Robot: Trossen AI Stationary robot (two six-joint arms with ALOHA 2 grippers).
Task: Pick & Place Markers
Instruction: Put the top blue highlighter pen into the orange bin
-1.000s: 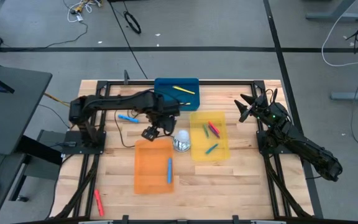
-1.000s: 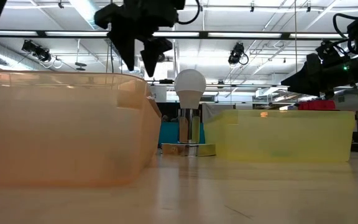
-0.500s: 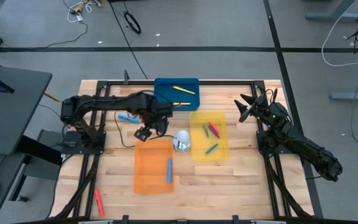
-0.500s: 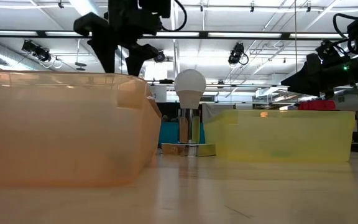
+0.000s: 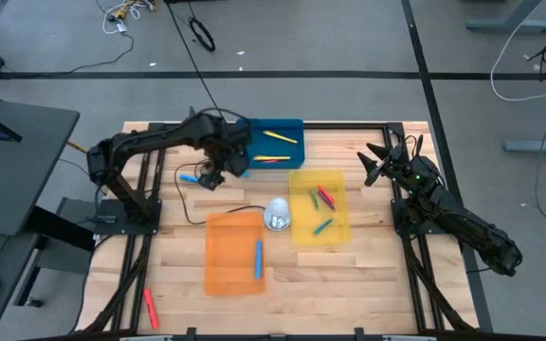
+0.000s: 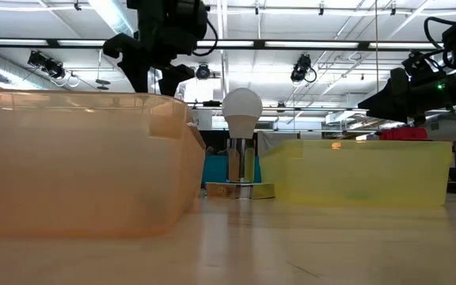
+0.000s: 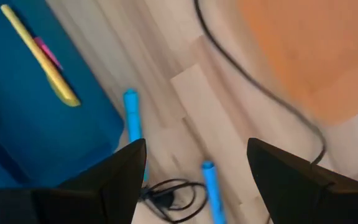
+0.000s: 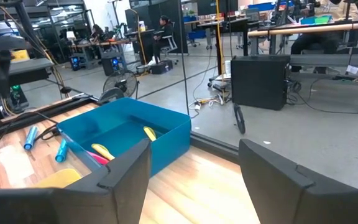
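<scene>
From above, the left gripper [image 5: 210, 176] is seen over two light blue markers [image 5: 191, 177], left of the blue tray [image 5: 292, 156]. At its wrist, its fingers [image 7: 117, 180] are spread, nothing between. Far right, the right gripper [image 5: 375, 164] is parked, fingers [image 8: 126, 171] apart.
</scene>
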